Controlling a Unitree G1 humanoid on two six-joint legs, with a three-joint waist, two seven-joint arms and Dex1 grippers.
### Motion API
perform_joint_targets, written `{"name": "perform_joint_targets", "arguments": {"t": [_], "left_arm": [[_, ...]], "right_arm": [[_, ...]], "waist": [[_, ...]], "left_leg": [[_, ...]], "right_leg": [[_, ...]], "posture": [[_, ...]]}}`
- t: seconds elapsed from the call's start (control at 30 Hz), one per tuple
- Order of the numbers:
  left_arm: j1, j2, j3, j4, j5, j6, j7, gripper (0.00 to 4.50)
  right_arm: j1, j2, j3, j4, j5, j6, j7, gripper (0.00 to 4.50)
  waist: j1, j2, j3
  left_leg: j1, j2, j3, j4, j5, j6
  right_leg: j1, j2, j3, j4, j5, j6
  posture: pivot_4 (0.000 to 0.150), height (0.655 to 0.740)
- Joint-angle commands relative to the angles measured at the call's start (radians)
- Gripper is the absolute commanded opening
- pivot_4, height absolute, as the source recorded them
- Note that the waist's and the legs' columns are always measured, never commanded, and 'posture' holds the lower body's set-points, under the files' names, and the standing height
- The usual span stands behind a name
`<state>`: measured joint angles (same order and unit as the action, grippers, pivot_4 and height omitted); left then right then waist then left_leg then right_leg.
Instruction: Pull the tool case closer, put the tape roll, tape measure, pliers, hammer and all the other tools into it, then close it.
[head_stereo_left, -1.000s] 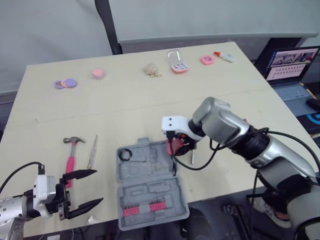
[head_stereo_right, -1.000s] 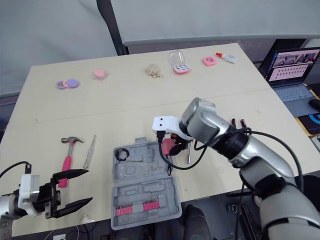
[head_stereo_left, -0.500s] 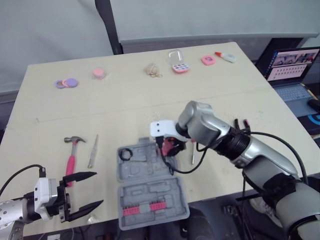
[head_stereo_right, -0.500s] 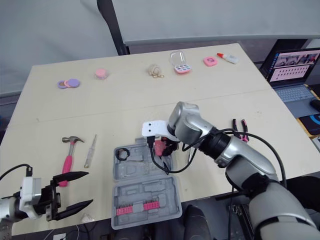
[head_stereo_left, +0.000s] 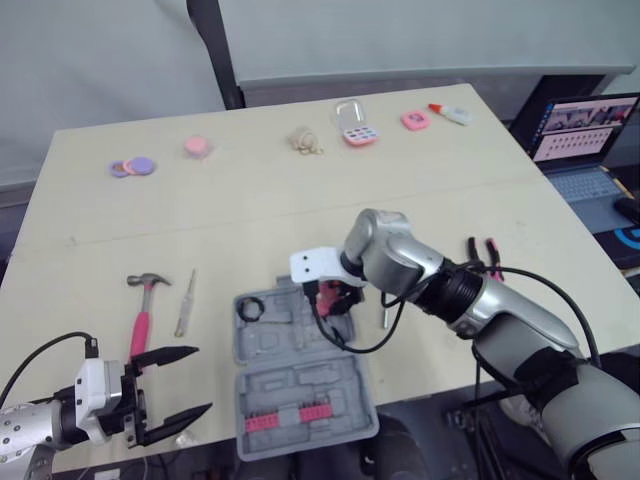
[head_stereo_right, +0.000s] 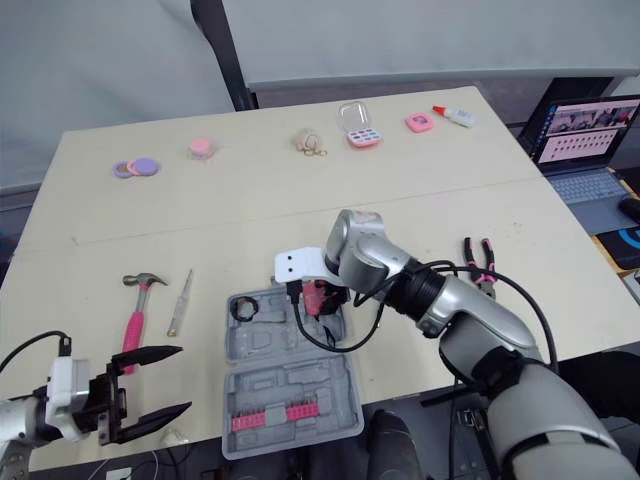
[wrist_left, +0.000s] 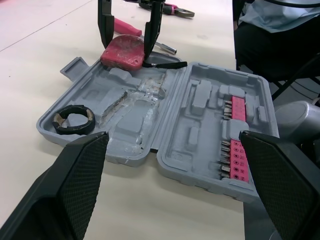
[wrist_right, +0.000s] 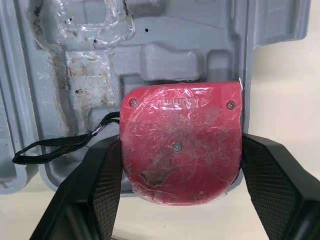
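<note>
The grey tool case (head_stereo_left: 290, 385) lies open near the table's front edge, with a black tape roll (head_stereo_left: 250, 309) in its far half and a pink bit rack (head_stereo_left: 285, 418) in its near half. My right gripper (head_stereo_left: 332, 298) is shut on the red tape measure (wrist_right: 180, 140), holding it over the case's far right corner (wrist_left: 124, 50). My left gripper (head_stereo_left: 200, 380) hangs open and holds nothing, left of the case. The pink-handled hammer (head_stereo_left: 143, 312) and a thin screwdriver (head_stereo_left: 185, 302) lie left of the case. Pink pliers (head_stereo_right: 478, 260) lie to the right.
A short metal driver (head_stereo_left: 384, 312) lies just right of the case. Small pink and purple items (head_stereo_left: 130, 167), a pink box (head_stereo_left: 355, 130) and a small bottle (head_stereo_left: 450, 113) line the far edge. A laptop (head_stereo_left: 585, 140) stands off the table's right side.
My right gripper has carried the tape measure leftward over the case's far right corner. My left gripper has dropped slightly toward the front edge, still open.
</note>
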<state>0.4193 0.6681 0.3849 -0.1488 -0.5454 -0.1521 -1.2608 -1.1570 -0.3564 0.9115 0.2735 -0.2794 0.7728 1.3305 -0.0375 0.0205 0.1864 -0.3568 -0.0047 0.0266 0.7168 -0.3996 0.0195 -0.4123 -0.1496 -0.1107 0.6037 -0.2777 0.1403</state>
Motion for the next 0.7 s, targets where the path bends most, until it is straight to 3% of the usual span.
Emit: {"name": "perform_joint_targets", "arguments": {"t": [0.03,0.3,0.4,0.7], "left_arm": [[0.019,-0.007,0.005,-0.029,-0.003,-0.014,0.006,4.5],[0.021,-0.007,-0.001,-0.031,-0.003,-0.014,0.012,4.5],[0.022,-0.009,-0.004,-0.033,-0.003,-0.014,0.014,4.5],[0.0,-0.009,-0.026,-0.028,0.0,-0.011,0.017,4.5]], "right_arm": [[-0.027,0.01,0.002,-0.009,-0.022,-0.011,0.022,3.03],[-0.032,0.024,-0.009,-0.003,-0.033,-0.005,0.038,3.03],[-0.041,0.017,-0.016,-0.013,-0.035,0.0,0.049,4.41],[-0.079,-0.043,-0.083,-0.127,0.001,0.083,0.093,4.46]], "waist": [[0.0,0.0,0.0],[-0.001,0.0,0.0],[-0.001,0.0,0.0],[0.001,0.0,0.0]], "left_leg": [[0.0,0.0,0.0,0.0,0.0,0.0],[0.0,0.0,0.0,0.0,0.0,0.0],[0.0,0.0,0.0,0.0,0.0,0.0],[0.0,0.001,0.0,0.0,0.0,0.0]], "right_leg": [[0.0,0.0,0.0,0.0,0.0,0.0],[0.0,0.0,0.0,0.0,0.0,0.0],[0.0,0.0,0.0,0.0,0.0,0.0],[-0.001,0.0,0.0,0.001,0.0,0.0]], "posture": [[0.15,0.7287],[0.15,0.7287],[0.15,0.7287],[0.15,0.7287]]}}
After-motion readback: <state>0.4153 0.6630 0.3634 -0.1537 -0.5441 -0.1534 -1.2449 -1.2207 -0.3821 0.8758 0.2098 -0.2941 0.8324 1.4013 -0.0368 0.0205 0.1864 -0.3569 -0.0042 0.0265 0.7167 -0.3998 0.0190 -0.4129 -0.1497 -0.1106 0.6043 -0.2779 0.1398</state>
